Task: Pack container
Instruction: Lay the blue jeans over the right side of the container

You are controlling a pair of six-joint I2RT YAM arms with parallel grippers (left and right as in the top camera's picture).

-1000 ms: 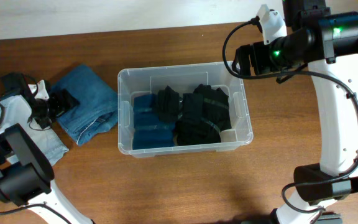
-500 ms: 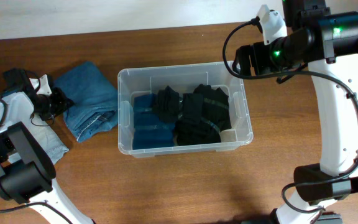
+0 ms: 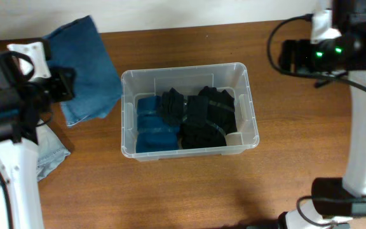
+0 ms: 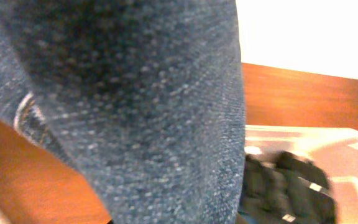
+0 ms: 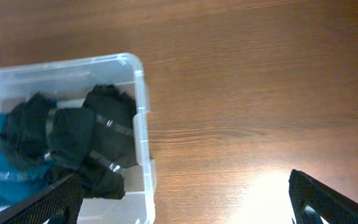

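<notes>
The clear container [image 3: 250, 108] stands mid-table, holding folded blue garments [image 3: 150, 124] on its left and black garments [image 3: 202, 117] on its right. My left gripper [image 3: 62, 86] is shut on a pair of blue jeans [image 3: 84, 60], lifted off the table left of the container. The denim [image 4: 135, 93] fills most of the left wrist view and hides the fingers; the container's rim [image 4: 353, 138] shows behind it. My right gripper [image 5: 185, 211] hangs open and empty, high above the bare table beside the container's right wall [image 5: 140, 99].
A paler denim piece [image 3: 51, 152] lies on the table at the left, under my left arm. The right arm's gripper [image 3: 288, 56] is above the table's back right. Bare wood surrounds the container in front and to the right.
My left gripper closed on the blue jeans and raised them off the table, up and back. The right arm moved to the right, away from the container.
</notes>
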